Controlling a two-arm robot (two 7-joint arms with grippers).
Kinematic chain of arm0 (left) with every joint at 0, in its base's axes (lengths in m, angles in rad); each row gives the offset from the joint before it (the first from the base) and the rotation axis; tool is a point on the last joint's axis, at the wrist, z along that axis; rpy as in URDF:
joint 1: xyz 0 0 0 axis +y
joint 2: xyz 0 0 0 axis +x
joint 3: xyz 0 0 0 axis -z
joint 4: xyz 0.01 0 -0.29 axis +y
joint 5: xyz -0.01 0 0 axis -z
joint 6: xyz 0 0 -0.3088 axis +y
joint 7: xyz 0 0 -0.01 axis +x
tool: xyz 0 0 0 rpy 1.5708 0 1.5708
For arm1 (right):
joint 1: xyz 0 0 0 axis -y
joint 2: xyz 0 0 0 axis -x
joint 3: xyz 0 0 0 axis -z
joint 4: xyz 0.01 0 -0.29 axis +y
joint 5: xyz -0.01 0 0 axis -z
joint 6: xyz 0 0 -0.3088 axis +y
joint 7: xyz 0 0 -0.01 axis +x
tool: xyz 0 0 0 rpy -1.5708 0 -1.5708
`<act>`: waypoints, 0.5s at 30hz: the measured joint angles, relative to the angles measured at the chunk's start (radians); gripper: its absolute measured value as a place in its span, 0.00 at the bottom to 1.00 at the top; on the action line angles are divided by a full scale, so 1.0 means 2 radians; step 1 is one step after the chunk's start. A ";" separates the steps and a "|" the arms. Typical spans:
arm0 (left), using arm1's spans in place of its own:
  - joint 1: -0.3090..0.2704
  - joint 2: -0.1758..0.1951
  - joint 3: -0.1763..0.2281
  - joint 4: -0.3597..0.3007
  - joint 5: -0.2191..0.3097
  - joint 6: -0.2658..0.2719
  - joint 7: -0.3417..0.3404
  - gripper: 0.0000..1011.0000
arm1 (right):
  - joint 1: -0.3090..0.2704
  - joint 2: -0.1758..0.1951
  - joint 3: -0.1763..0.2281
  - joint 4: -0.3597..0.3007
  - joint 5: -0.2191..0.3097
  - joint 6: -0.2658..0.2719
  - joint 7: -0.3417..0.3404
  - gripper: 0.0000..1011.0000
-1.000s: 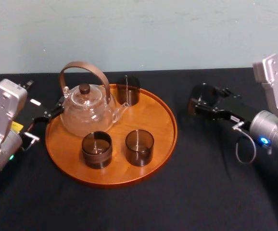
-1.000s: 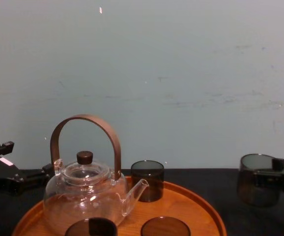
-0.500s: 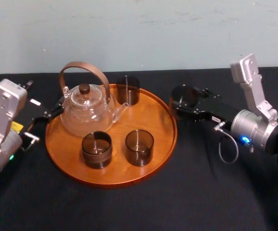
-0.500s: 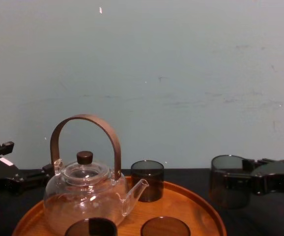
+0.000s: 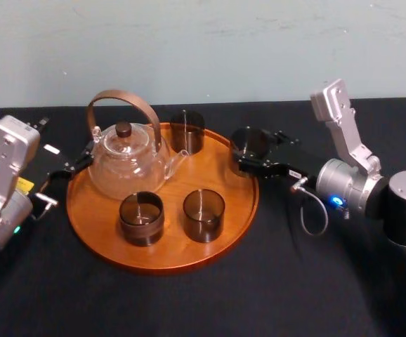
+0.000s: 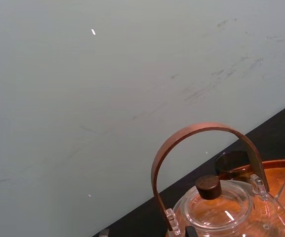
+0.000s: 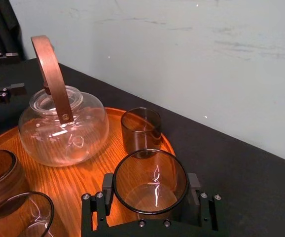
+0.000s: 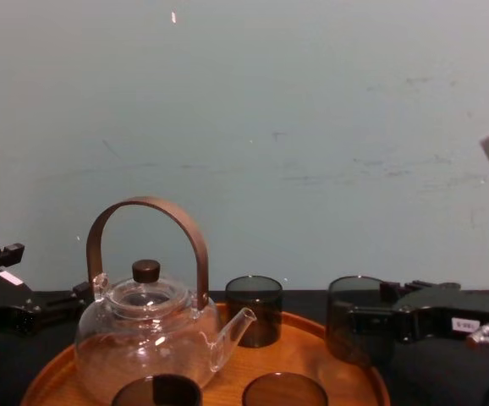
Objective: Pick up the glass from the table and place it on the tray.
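Note:
My right gripper (image 5: 249,153) is shut on a smoky dark glass (image 5: 249,140), holding it upright by its sides just above the right rim of the round orange-brown tray (image 5: 225,173). The right wrist view shows the glass (image 7: 150,178) between the black jaws, over the tray's wood (image 7: 83,183). From the chest view, the glass (image 8: 354,315) hangs at the tray's right edge (image 8: 314,347). My left gripper (image 5: 61,146) is held open above the black table (image 5: 294,281) beside the tray's left rim, with nothing in it.
On the tray stand a clear glass teapot (image 5: 126,160) with a brown arched handle and three more dark glasses: one at the back (image 5: 187,131) and two at the front (image 5: 141,218) (image 5: 204,215). A pale wall runs behind the table.
My right gripper has carried the glass leftward, from over the black table to over the tray's right rim. The left arm has not moved.

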 joint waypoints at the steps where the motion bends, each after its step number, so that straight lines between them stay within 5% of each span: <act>1: 0.000 0.000 0.000 0.000 0.000 0.000 0.000 0.99 | 0.002 -0.001 -0.001 0.003 0.000 -0.001 0.001 0.90; 15: 0.000 0.000 0.000 0.000 0.000 0.000 0.000 0.99 | 0.035 -0.023 -0.013 0.057 -0.004 -0.016 0.013 0.90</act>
